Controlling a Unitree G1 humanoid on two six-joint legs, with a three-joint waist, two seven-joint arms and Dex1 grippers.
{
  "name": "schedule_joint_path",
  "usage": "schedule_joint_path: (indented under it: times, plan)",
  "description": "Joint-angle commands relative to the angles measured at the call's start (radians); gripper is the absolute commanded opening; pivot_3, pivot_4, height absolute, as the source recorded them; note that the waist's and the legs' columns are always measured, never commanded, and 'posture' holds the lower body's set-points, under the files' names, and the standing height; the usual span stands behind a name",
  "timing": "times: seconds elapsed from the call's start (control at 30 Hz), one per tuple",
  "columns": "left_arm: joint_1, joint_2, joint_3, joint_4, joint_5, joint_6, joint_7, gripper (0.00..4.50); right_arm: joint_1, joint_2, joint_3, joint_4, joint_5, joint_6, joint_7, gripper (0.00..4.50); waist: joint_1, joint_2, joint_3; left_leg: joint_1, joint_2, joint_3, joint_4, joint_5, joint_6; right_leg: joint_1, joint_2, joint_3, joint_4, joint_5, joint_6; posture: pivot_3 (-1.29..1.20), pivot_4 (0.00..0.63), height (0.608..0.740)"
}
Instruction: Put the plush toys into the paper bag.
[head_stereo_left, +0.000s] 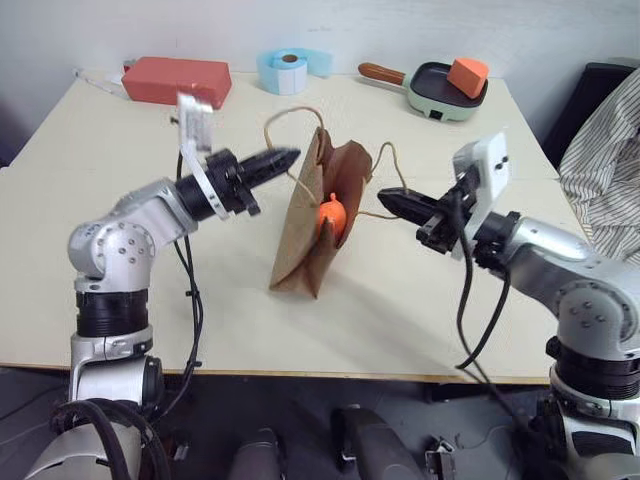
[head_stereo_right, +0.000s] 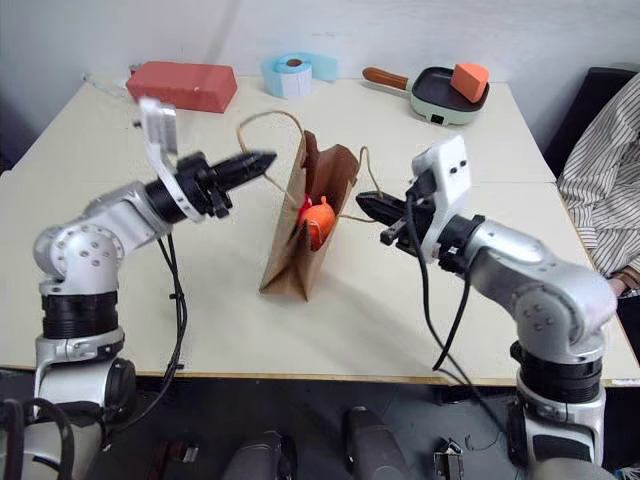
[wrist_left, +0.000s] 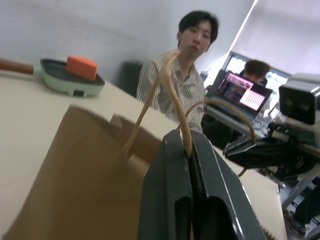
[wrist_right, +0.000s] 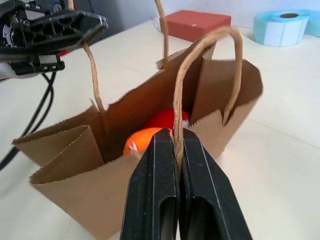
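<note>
The brown paper bag (head_stereo_left: 303, 250) stands open-topped in the middle of the table. Inside it lie the plush toys: the orange one (wrist_right: 142, 141) in front and the red one (wrist_right: 166, 119) behind it. My left gripper (head_stereo_left: 290, 157) is at the bag's left side, shut on one cord handle (wrist_left: 169, 80). My right gripper (head_stereo_left: 386, 201) is at the bag's right side, shut on the other handle (wrist_right: 210, 39). Both handles are pulled apart and upward, so the bag's mouth stays spread.
Along the table's far edge lie a red box (head_stereo_left: 177, 80), a light-blue tape roll (head_stereo_left: 286, 70) and a green pan (head_stereo_left: 440, 100) holding an orange wedge (head_stereo_left: 467, 76). A person in a striped shirt (head_stereo_left: 600, 170) sits at the right edge.
</note>
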Motion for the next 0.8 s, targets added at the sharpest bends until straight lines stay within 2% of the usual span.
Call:
schedule_joint_path:
  times: [0.03, 0.2, 0.23, 0.27, 0.37, 0.4, 0.43, 0.5, 0.6, 0.67, 0.73, 0.8]
  plan:
    - [-0.003, 0.028, 0.033, -0.022, 0.006, -0.022, -0.035, 0.0, -0.026, 0.014, 0.018, -0.062, -0.057, -0.11, 0.016, 0.02, 0.001, 0.0, 0.0, 0.0, 0.0, 0.0, 0.0, 0.0, 0.0, 0.0, 0.0, 0.0, 0.0, 0.0, 0.0, 0.0, 0.15, 0.74]
    - [0.018, 0.045, 0.071, -0.059, -0.009, -0.001, -0.03, 0.0, -0.057, 0.032, 0.036, -0.059, -0.061, -0.154, 0.037, 0.02, 0.005, 0.0, 0.0, 0.0, 0.0, 0.0, 0.0, 0.0, 0.0, 0.0, 0.0, 0.0, 0.0, 0.0, 0.0, 0.0, 0.15, 0.74]
    - [0.027, 0.056, 0.085, -0.078, -0.02, 0.01, -0.028, 0.41, -0.06, 0.031, 0.034, -0.059, -0.047, -0.156, 0.052, 0.0, 0.006, 0.0, 0.0, 0.0, 0.0, -0.001, 0.0, 0.0, 0.0, 0.0, 0.0, 0.0, 0.0, 0.0, 0.0, 0.0, 0.15, 0.74]
    - [0.034, 0.064, 0.095, -0.092, -0.029, 0.018, -0.026, 0.53, -0.062, 0.03, 0.033, -0.06, -0.037, -0.157, 0.063, 0.0, 0.006, 0.0, 0.0, 0.0, 0.0, -0.001, 0.0, 0.0, 0.0, 0.0, 0.0, 0.0, 0.0, 0.0, 0.0, 0.0, 0.15, 0.74]
    - [0.061, 0.099, 0.154, -0.159, -0.09, 0.067, -0.012, 1.32, -0.059, 0.028, 0.021, -0.059, -0.012, -0.145, 0.069, 0.0, 0.005, 0.0, 0.0, 0.0, 0.0, -0.001, 0.0, 0.0, 0.0, 0.0, 0.0, -0.001, 0.0, 0.0, 0.0, 0.0, 0.15, 0.74]
    - [0.073, 0.111, 0.175, -0.185, -0.115, 0.087, -0.004, 1.72, -0.056, 0.027, 0.011, -0.06, 0.008, -0.131, 0.068, 0.32, 0.005, 0.0, 0.0, 0.0, 0.0, -0.001, 0.0, 0.0, 0.0, 0.0, 0.0, -0.001, 0.0, 0.0, 0.0, 0.0, 0.15, 0.74]
    - [0.08, 0.119, 0.188, -0.201, -0.133, 0.1, 0.002, 1.92, -0.054, 0.026, 0.004, -0.061, 0.024, -0.122, 0.068, 0.41, 0.005, 0.0, 0.0, 0.0, 0.0, -0.001, 0.0, 0.0, 0.0, 0.0, 0.0, -0.001, 0.0, 0.0, 0.0, 0.0, 0.15, 0.74]
    - [0.103, 0.135, 0.217, -0.258, -0.184, 0.135, 0.023, 2.47, -0.054, 0.002, 0.005, -0.068, 0.03, -0.113, 0.081, 0.9, 0.005, 0.0, 0.0, 0.0, 0.0, -0.001, 0.0, 0.0, 0.0, 0.001, -0.001, -0.001, 0.0, 0.0, 0.0, 0.0, 0.15, 0.74]
    - [0.129, 0.15, 0.24, -0.321, -0.247, 0.17, 0.052, 3.47, -0.056, -0.03, 0.014, -0.077, 0.025, -0.102, 0.087, 2.03, 0.008, 0.0, 0.0, 0.0, 0.0, -0.001, 0.0, 0.0, 0.0, 0.001, -0.001, -0.001, -0.001, 0.0, 0.0, 0.0, 0.15, 0.74]
    - [0.149, 0.165, 0.258, -0.36, -0.299, 0.194, 0.067, 4.01, -0.05, -0.062, 0.022, -0.095, 0.024, -0.098, 0.108, 2.61, 0.01, 0.0, 0.0, 0.0, 0.0, -0.001, 0.0, 0.0, 0.0, 0.001, -0.001, -0.001, -0.001, 0.0, 0.0, 0.0, 0.15, 0.74]
    - [0.167, 0.182, 0.282, -0.387, -0.348, 0.212, 0.086, 4.47, -0.042, -0.09, 0.013, -0.113, 0.033, -0.091, 0.124, 2.62, 0.01, 0.0, 0.0, 0.0, 0.0, -0.002, 0.0, 0.0, 0.0, 0.001, -0.001, -0.001, -0.001, 0.0, 0.0, 0.0, 0.15, 0.74]
    - [0.193, 0.204, 0.308, -0.405, -0.388, 0.222, 0.105, 4.47, -0.033, -0.12, -0.006, -0.126, 0.044, -0.084, 0.132, 2.62, 0.009, 0.0, 0.0, 0.0, 0.0, -0.002, 0.0, 0.0, 0.0, 0.001, 0.0, -0.001, -0.001, 0.0, 0.0, 0.0, 0.15, 0.74]
